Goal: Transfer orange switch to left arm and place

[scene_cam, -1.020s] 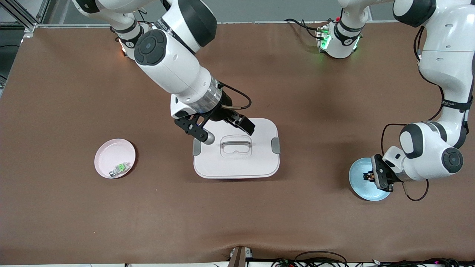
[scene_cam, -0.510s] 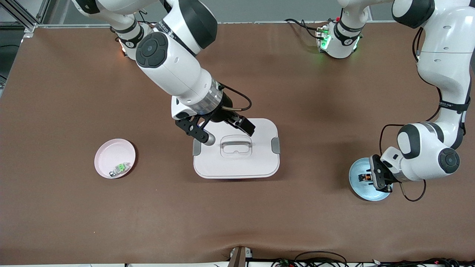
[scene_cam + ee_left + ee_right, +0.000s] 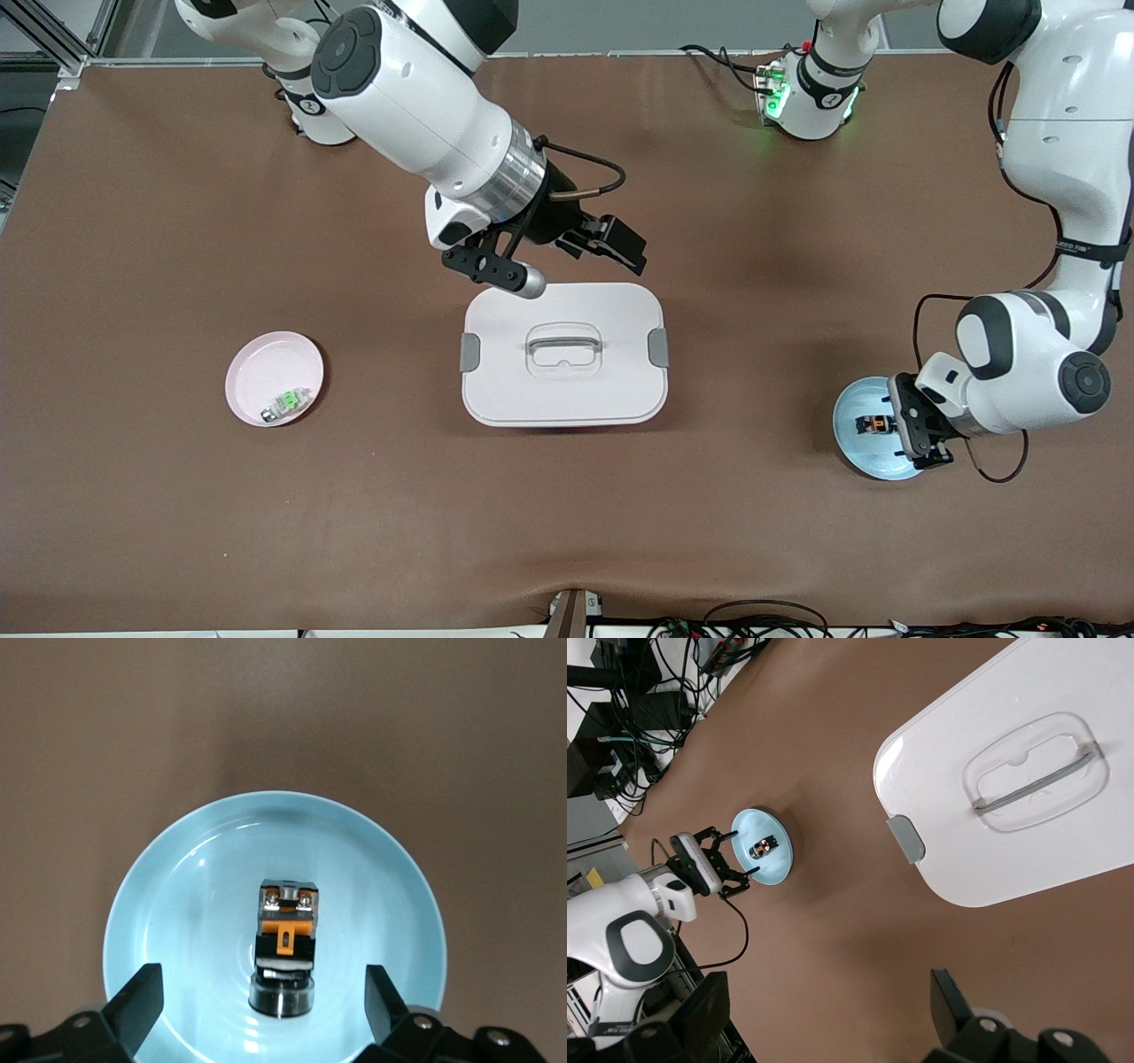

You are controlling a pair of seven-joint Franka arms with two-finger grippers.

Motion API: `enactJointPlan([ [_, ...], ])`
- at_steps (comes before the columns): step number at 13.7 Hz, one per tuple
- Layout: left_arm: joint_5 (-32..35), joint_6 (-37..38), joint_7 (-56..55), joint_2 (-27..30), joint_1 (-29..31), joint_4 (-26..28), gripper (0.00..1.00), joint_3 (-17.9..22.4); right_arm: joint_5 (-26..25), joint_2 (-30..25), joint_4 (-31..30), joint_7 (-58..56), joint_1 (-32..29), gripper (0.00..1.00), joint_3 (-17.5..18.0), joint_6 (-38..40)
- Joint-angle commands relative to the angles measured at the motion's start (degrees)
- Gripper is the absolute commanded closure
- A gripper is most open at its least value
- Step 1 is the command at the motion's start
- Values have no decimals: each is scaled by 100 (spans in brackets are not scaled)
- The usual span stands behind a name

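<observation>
The box (image 3: pixel 563 354) sat mid-table. A plate (image 3: pixel 257 368) holding a small part (image 3: pixel 285 404) lay toward the right arm's end. Toward the left arm's end, another plate (image 3: pixel 852 443) held the switch (image 3: pixel 285 939), well apart from the box, with the left gripper (image 3: pixel 921 431) over it.

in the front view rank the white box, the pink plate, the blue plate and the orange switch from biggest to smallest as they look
1. white box
2. pink plate and blue plate, which look alike; the left gripper covers part of the blue one
3. orange switch
</observation>
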State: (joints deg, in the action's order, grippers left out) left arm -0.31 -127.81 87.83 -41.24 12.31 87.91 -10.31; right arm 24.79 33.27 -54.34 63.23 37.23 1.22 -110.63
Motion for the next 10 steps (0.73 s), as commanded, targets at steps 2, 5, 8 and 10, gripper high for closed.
enactJointPlan([
  [2,110,887,-1413,712,8,77,0,-94,61,-119,-173,-432,-110,0,18,24],
  [5,110,1231,-2504,1064,-44,59,0,-129,-18,-189,-173,-2133,-417,0,-34,890],
  [8,110,1381,-3296,1354,-45,50,0,-138,-912,-382,-173,-3717,-707,0,-17,1455],
  [10,110,1434,-3911,1556,-36,50,0,-138,-1107,-444,-173,-4885,-1014,0,-25,1903],
])
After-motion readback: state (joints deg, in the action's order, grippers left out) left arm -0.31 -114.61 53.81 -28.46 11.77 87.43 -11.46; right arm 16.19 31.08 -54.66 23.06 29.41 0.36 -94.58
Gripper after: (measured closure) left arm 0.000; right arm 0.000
